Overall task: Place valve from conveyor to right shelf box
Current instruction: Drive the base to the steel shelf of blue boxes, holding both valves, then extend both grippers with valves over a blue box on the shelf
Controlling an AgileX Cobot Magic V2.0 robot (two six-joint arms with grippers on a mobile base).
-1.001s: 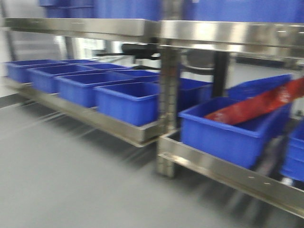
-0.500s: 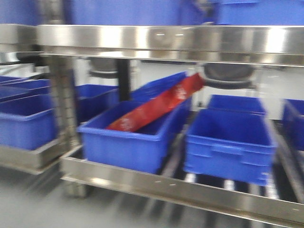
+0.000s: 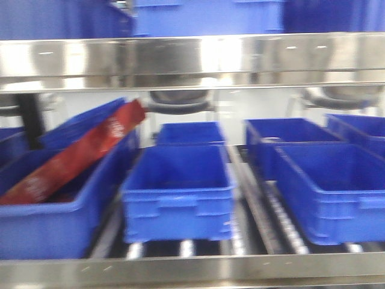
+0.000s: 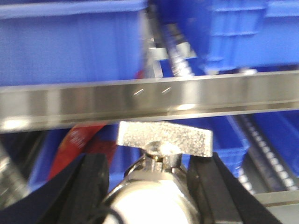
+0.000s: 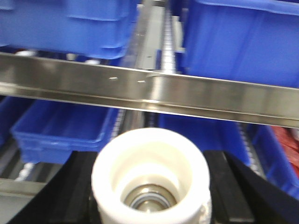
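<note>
Steel roller shelf (image 3: 192, 268), blue boxes (image 3: 178, 189) on it

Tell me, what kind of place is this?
Probably a warehouse or factory stockroom: steel shelves, rows of blue bins on rollers, and a metal valve and white fitting being held.

A stainless-steel shelving rack (image 3: 192, 57) fills the front view, its broad upper rail catching bright streaks of overhead light, and a lower front rail (image 3: 192, 269) runs along the bottom edge. Roller tracks (image 3: 283, 220) line the lower level. Behind the rack stand two dark-seated chairs (image 3: 180, 103) (image 3: 344, 96) against a pale, brightly lit background (image 3: 240, 108), all softly blurred.
</note>
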